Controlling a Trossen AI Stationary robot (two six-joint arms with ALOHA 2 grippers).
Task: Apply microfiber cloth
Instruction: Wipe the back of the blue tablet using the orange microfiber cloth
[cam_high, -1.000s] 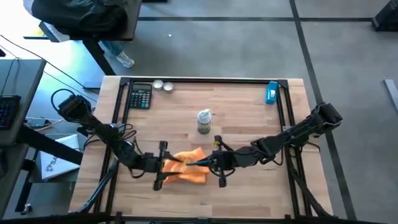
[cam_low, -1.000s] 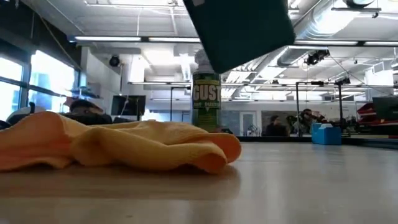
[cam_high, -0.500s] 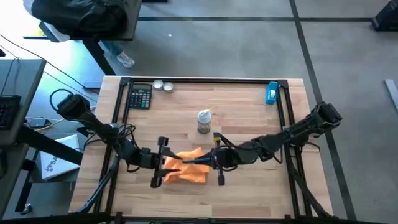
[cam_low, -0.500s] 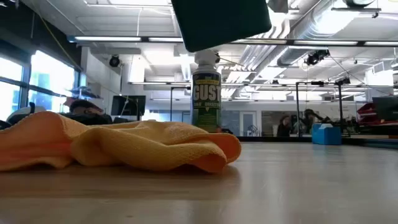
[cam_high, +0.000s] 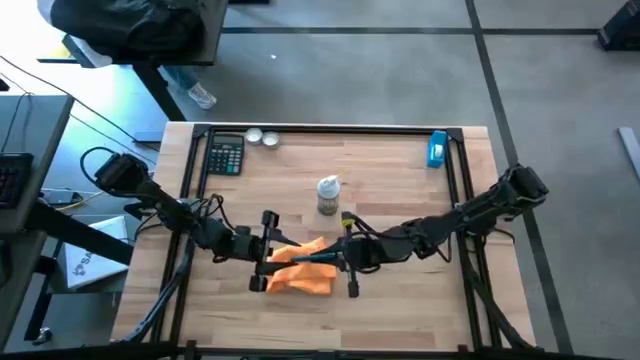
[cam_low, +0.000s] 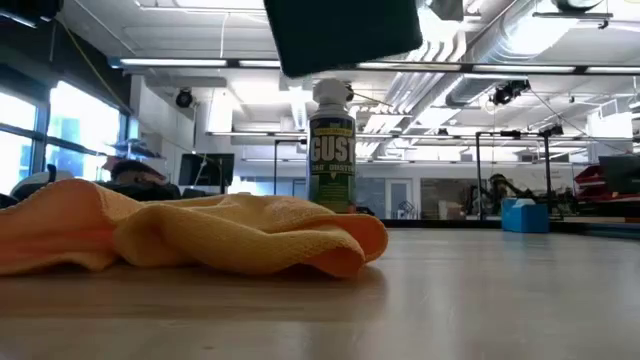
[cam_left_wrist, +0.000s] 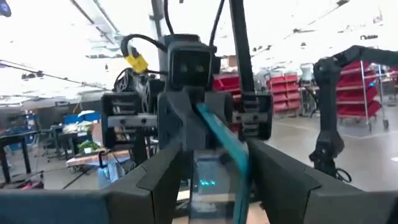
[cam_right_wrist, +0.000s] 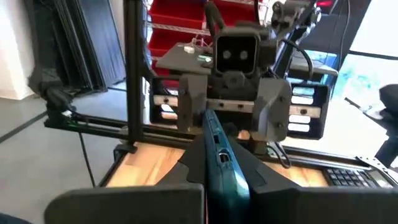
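The orange microfiber cloth (cam_high: 302, 272) lies crumpled on the table near the front middle, and it fills the left of the low view as the cloth (cam_low: 190, 235). Above it a dark flat device with a teal edge (cam_high: 312, 258) is held on edge. My right gripper (cam_high: 330, 261) is shut on its right end. My left gripper (cam_high: 284, 255) faces it from the left. It is open, and its fingers (cam_left_wrist: 158, 177) stand wide on either side of the device's left end (cam_left_wrist: 222, 144) without touching. My right gripper pinches the device's right end (cam_right_wrist: 219, 163) between its two fingers, which lie flat against its two broad faces. The fingers come level from the table's right. The device stands on its long edge, lifted clear above the cloth, its faces toward near and far (cam_low: 342, 35).
A green spray can (cam_high: 328, 195) stands just beyond the cloth. A calculator (cam_high: 226, 155) and two small round tins (cam_high: 262, 138) lie at the far left, a blue object (cam_high: 437, 148) at the far right. Black frame rails (cam_high: 460, 190) run along the table's sides.
My right gripper has carried the device a little toward the table's left, and in the low view it sits higher and more level than before. My left gripper has moved toward the right and slightly toward the far edge, closer around the device's end. The cloth has stayed still.
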